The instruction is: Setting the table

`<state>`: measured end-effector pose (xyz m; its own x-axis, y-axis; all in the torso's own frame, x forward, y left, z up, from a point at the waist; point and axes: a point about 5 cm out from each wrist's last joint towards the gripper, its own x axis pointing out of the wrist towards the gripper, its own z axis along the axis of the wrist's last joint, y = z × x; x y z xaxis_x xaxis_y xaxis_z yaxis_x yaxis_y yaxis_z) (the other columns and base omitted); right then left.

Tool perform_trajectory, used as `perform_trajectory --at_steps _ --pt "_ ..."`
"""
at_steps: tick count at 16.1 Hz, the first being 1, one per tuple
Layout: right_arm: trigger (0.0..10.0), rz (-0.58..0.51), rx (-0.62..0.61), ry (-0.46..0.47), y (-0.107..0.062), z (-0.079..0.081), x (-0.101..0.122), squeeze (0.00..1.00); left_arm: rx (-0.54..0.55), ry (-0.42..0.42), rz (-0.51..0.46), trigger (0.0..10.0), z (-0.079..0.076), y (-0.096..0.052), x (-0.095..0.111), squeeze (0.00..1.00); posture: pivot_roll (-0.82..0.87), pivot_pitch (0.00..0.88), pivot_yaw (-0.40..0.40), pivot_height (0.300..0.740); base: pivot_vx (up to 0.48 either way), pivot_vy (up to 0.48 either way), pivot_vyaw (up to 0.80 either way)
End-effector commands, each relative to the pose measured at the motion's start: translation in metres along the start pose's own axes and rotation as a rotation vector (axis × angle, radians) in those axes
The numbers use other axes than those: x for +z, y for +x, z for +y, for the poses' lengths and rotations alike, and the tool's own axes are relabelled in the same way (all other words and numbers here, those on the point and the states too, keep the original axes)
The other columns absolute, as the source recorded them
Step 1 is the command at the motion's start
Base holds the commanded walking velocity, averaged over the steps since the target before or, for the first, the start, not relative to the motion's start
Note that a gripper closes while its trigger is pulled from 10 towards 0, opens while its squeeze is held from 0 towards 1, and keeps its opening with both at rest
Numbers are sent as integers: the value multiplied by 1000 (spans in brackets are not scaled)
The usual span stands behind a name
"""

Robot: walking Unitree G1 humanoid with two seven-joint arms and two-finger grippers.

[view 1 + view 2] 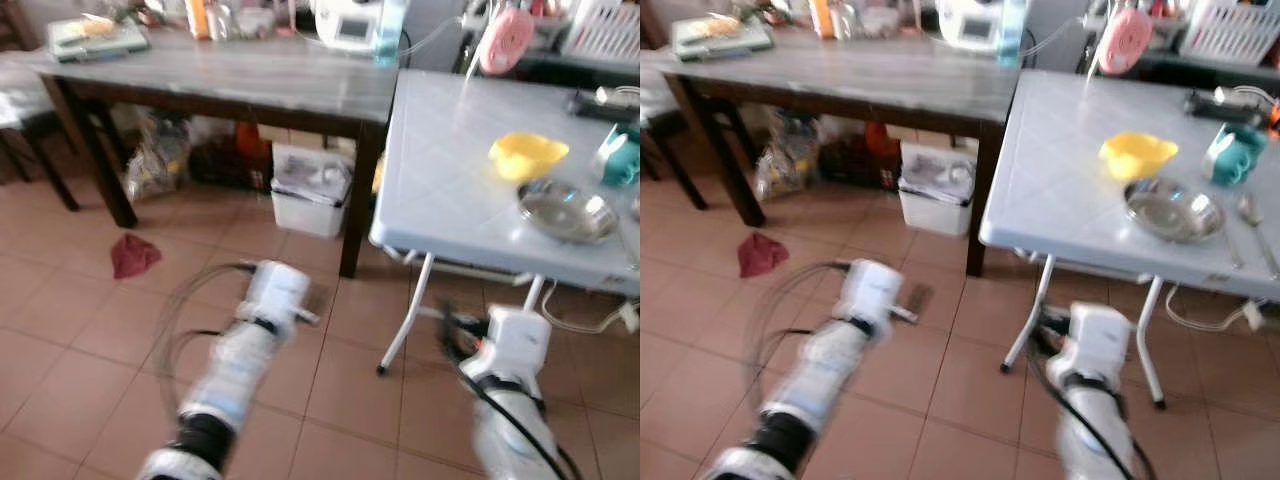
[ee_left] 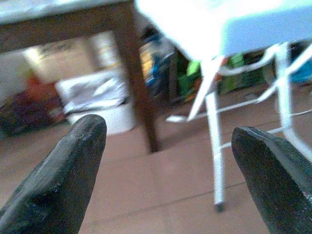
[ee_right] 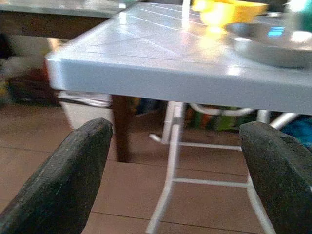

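We face the white table (image 1: 1070, 190), smooth and faintly gridded, on thin folding legs. On it sit a shiny steel plate (image 1: 1173, 210), a glossy yellow bowl (image 1: 1137, 154), a teal mug (image 1: 1230, 160) and a spoon (image 1: 1255, 222). Both the left gripper (image 2: 165, 161) and the right gripper (image 3: 180, 170) are spread and empty in front of its edge. We should step close, then lift the right one well above the rim.

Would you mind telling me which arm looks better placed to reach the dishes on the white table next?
Probably the right. The right gripper, open, faces the white table's edge, with the metal plate and yellow bowl just beyond. The left gripper, also open, points under the wooden table.
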<state>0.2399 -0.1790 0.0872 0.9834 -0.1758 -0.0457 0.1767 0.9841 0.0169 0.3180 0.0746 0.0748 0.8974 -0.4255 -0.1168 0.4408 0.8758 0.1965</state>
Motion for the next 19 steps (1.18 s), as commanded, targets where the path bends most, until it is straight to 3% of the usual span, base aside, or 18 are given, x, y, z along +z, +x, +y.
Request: perform_trajectory --at_steps 1,4,8,19 --pt "10000 -4 -6 34 1 5 1 0 10 17 -11 10000 10 -1 4 0 67 91 -47 714 0 0 0" --pt "10000 -23 50 18 1 18 8 0 17 4 -2 10000 10 3 4 0 58 104 -61 714 0 -92 0" --pt "10000 -18 23 17 -3 11 7 0 11 -1 11 10000 6 0 1 0 36 120 -52 714 0 -308 0" --pt "10000 -32 5 11 -3 8 10 0 -9 0 8 10000 3 4 4 0 31 108 -45 714 0 -362 0"
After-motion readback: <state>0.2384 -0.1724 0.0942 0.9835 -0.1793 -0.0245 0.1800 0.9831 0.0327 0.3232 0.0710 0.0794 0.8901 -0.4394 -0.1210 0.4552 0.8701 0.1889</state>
